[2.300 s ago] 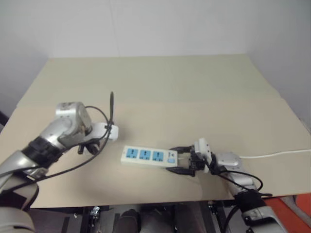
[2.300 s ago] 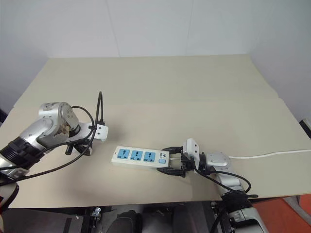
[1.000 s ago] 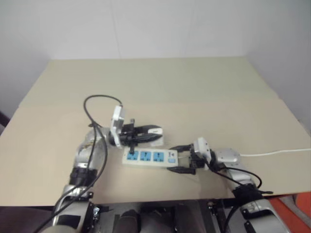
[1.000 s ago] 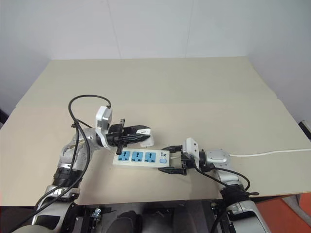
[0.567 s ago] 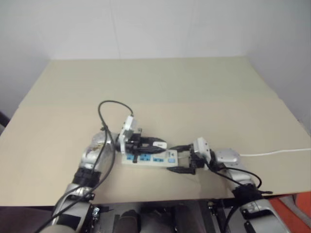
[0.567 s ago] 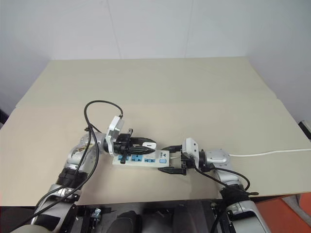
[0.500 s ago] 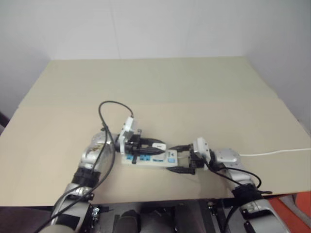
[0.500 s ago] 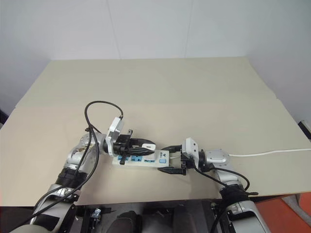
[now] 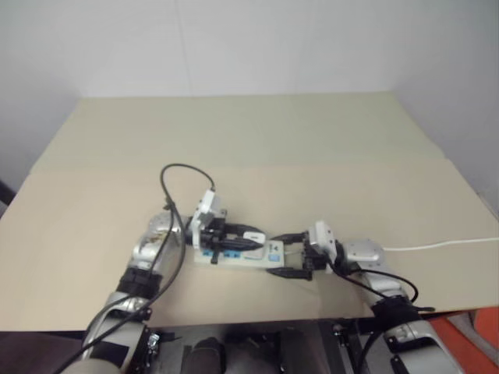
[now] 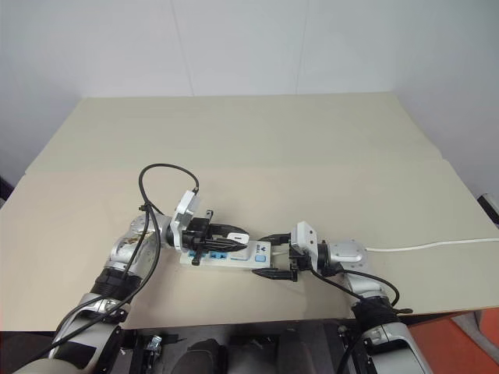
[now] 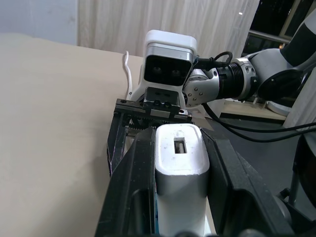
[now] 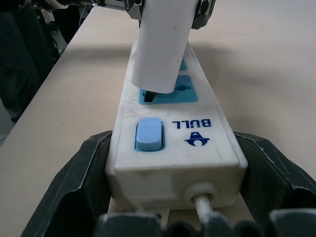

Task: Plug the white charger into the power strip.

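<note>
White charger [image 12: 160, 47] clenched in left tool [image 10: 234, 231] | over power strip [image 12: 173, 143] socket | right tool [image 10: 274, 255] grasping strip end

We take this for a robot test room or lab. We see a wide, plain beige surface [image 10: 257, 140] set against bare white walls [image 10: 234, 43], and the left wrist view shows pale curtains [image 11: 163, 19] hanging behind it, with nothing homely anywhere in sight.
</note>
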You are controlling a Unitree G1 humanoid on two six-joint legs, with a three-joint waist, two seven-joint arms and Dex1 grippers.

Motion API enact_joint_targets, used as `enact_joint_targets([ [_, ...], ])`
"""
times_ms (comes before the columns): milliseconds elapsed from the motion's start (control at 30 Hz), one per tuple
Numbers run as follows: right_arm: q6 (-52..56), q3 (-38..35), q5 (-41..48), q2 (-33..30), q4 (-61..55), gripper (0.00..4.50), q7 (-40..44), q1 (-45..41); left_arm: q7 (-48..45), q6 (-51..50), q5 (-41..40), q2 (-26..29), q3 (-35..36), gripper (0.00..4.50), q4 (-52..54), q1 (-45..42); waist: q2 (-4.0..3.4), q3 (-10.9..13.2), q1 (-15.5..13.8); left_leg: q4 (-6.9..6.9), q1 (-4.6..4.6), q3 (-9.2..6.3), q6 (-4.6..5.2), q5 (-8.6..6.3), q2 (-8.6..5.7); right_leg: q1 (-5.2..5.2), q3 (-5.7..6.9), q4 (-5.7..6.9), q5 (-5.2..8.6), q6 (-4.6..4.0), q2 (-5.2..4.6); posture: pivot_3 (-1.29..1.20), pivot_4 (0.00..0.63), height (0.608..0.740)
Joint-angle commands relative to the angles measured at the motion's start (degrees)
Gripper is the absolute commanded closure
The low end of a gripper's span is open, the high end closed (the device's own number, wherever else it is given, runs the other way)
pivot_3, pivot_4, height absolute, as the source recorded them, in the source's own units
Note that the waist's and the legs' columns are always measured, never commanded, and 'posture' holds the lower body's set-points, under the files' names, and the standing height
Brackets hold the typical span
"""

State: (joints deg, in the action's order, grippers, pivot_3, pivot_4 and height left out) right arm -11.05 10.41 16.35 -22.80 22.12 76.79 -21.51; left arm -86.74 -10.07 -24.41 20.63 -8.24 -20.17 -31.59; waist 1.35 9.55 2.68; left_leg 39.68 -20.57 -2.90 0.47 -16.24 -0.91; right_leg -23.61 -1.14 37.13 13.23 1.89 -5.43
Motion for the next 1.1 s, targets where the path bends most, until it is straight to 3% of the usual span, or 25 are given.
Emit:
enact_joint_targets([
  [33,0.44,2.17,-1.66,0.7,0.13,1.09,0.28,1.07,-0.25,1.34,1.0,0.58,-0.09,3.47,-0.99,0.85,0.0,0.0,0.02,-0.04,0.14,0.0,0.01,-0.01,0.0,0.15,0.0,-0.04,0.0,0.0,0.0,0.0,0.15,0.74],
  [533,0.21,2.14,-2.02,0.77,0.36,1.09,0.84,0.89,-0.58,8.77,7.0,3.47,-4.82,3.47,-5.39,4.19,-0.01,-0.24,0.1,-0.2,0.52,0.01,0.02,-0.02,0.08,0.51,-0.01,-0.15,0.02,0.01,0.06,0.0,0.15,0.74],
  [733,0.24,1.93,-2.27,0.89,0.35,1.09,0.8,0.98,-0.05,9.53,6.61,3.72,-4.79,3.47,-6.86,5.3,-0.03,-0.33,0.1,-0.85,1.4,0.06,0.03,-0.03,0.12,1.3,-0.05,-0.53,0.07,0.01,0.09,0.0,0.15,0.74],
  [1100,0.4,2.2,-2.56,1.12,0.54,1.09,0.71,0.89,1.31,7.57,7.18,4.16,-5.59,3.47,-6.64,6.11,-0.05,-0.52,0.08,-0.86,1.42,0.06,0.03,-0.04,0.2,1.33,-0.04,-0.57,0.08,0.01,0.16,0.0,0.15,0.74],
])
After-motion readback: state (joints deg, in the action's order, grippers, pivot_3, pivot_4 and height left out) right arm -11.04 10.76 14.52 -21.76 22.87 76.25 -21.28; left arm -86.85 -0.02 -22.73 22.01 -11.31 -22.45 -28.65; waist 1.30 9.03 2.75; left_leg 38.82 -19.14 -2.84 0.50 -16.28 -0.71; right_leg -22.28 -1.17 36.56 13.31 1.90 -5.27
